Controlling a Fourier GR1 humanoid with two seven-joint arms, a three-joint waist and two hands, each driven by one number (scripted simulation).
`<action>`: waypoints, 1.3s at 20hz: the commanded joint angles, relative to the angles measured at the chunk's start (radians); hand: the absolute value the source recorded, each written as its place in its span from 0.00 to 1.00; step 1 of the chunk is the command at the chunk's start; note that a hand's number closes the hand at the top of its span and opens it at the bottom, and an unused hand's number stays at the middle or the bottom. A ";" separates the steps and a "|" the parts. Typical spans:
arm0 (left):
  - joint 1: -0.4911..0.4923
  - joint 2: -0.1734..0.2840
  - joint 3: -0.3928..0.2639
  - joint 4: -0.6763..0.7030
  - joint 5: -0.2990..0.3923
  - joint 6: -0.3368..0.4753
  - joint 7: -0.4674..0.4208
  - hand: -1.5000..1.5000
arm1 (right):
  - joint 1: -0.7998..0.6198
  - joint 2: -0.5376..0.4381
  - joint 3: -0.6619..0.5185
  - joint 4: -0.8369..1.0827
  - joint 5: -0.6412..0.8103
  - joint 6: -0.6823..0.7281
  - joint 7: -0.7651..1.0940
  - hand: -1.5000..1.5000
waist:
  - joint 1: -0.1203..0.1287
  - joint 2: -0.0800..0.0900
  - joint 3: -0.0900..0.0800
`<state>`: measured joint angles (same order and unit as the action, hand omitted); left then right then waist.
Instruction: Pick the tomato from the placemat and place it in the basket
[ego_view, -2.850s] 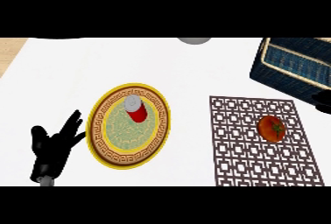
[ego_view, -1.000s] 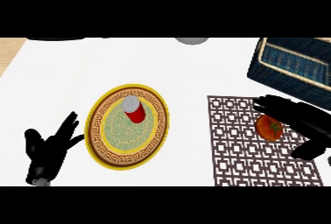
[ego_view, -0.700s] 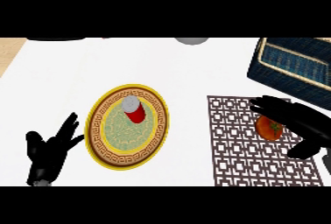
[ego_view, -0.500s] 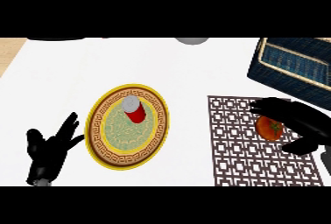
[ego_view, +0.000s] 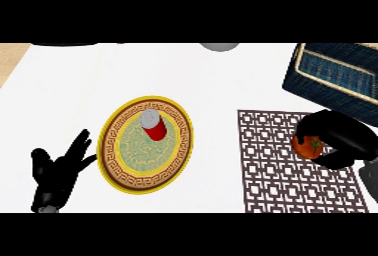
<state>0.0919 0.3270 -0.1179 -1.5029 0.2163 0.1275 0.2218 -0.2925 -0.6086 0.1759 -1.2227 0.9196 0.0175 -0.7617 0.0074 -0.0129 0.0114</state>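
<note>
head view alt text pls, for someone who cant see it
The robot's right hand curls round a tomato on a patterned placemat, with a dark blue basket beyond. Its open left hand rests beside a plate holding a red can.

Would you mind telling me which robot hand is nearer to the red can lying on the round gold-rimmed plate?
The left robot hand is nearer, resting open just beyond the round gold-rimmed plate, lower left of the red can. The right robot hand is far right, curled around the tomato.

Kitchen counter: white top, patterned plate (ego_view: 118, 170), placemat (ego_view: 273, 170), woven basket (ego_view: 325, 80).
</note>
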 joint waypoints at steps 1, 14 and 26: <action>0.049 -0.015 -0.044 0.038 -0.022 0.001 0.078 0.50 | 0.003 0.051 0.012 0.057 0.043 -0.076 -0.013 1.00 | 0.002 0.015 -0.010; 0.043 0.011 -0.012 0.034 -0.007 -0.025 0.039 0.50 | -0.209 0.354 -0.180 0.084 0.097 0.102 1.001 1.00 | 0.026 0.015 -0.022; 0.043 0.010 -0.020 0.044 -0.019 -0.008 0.079 0.50 | -0.737 0.594 -0.353 -0.133 0.159 -0.217 1.643 1.00 | 0.008 0.006 -0.015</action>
<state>0.0967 0.3285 -0.1212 -1.5258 0.2192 0.1117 0.2443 -0.8574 -0.0312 -0.1464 -1.3243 1.0039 -0.1730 0.6783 0.0205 -0.0167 0.0058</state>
